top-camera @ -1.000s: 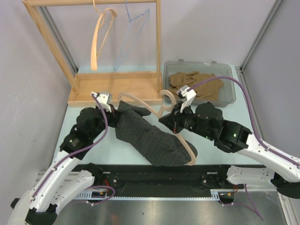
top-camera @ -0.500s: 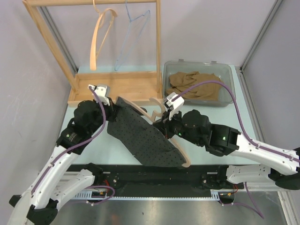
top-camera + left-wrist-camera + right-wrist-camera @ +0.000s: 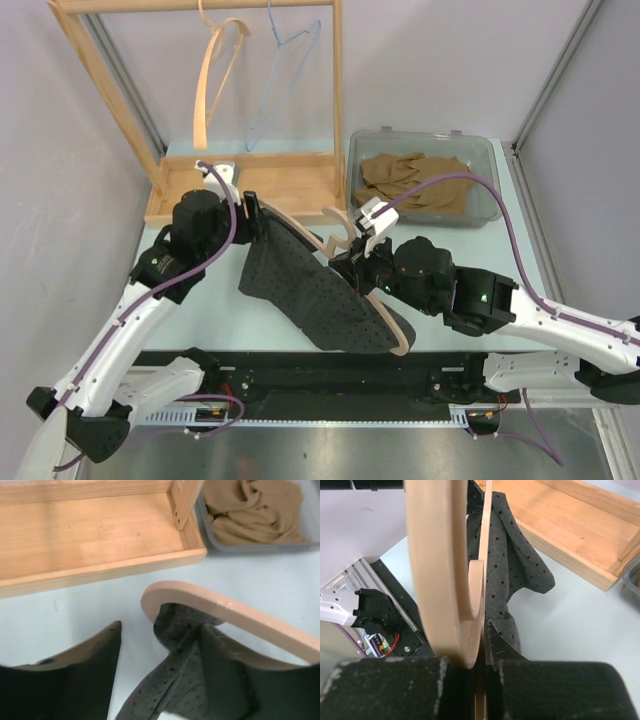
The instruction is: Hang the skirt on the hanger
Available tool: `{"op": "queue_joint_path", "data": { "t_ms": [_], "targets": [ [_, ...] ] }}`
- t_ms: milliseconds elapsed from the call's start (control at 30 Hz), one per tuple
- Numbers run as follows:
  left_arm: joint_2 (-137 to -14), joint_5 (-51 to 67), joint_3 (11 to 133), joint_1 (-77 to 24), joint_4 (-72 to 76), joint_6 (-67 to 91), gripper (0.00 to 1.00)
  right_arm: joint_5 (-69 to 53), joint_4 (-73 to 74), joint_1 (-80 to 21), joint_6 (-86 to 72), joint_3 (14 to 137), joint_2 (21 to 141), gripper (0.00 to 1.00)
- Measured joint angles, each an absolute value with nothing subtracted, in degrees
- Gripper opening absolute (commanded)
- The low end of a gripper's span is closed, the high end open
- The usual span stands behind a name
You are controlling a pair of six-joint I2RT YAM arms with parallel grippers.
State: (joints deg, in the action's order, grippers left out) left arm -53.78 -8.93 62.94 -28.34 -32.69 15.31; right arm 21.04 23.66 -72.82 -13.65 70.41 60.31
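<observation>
The dark grey dotted skirt (image 3: 300,290) is draped over a wooden hanger (image 3: 385,320) that slants across the table. In the left wrist view the skirt's waist (image 3: 175,675) wraps the hanger's rounded end (image 3: 200,600). My left gripper (image 3: 246,214) is at that end, open, its fingers (image 3: 90,675) spread either side of the cloth without pinching it. My right gripper (image 3: 352,262) is shut on the hanger just below its hook (image 3: 340,225). The thin hanger body (image 3: 480,690) sits between the right gripper's pads, the hook (image 3: 445,565) looms in front and the skirt (image 3: 505,565) lies beyond.
A wooden rack (image 3: 250,185) stands at the back left, with a wooden hanger (image 3: 215,80) and a blue wire hanger (image 3: 280,70) on its bar. A clear bin (image 3: 490,205) of tan clothes (image 3: 415,178) sits at the back right. The rack's base (image 3: 95,535) lies just ahead of the left gripper.
My left gripper has opened and let go of the skirt, and has shifted back toward the rack. The right gripper keeps its hold on the hanger, which moved slightly left.
</observation>
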Motion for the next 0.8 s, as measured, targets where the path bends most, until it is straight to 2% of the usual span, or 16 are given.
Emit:
{"op": "queue_joint_path", "data": {
  "t_ms": [67,167,267,367,633,800],
  "targets": [
    [-54.00,-9.17,63.77,-28.34,-32.60,16.10,0.85,21.61,23.66,-72.86,-13.47,70.41,60.31,0.00],
    [-53.41,-9.54,63.90,-28.34,-33.04,17.19,0.94,23.18,23.59,-73.14,-13.47,70.41,60.42,0.00],
    [-51.22,-8.86,63.61,-28.34,-33.76,18.31,0.98,26.55,22.57,-73.32,-13.58,70.41,61.41,0.00],
    [-47.24,-5.98,62.81,-28.34,-34.02,18.98,0.98,30.74,20.16,-73.38,-13.76,70.41,63.86,0.00],
    [-37.15,13.39,56.58,-29.63,-31.57,21.08,0.98,43.29,14.68,-72.86,-13.87,73.58,74.63,0.00],
    [-35.29,15.40,52.99,-34.20,-31.03,23.90,0.95,48.62,15.29,-71.83,-14.92,81.41,82.28,0.00]
  ]
}}
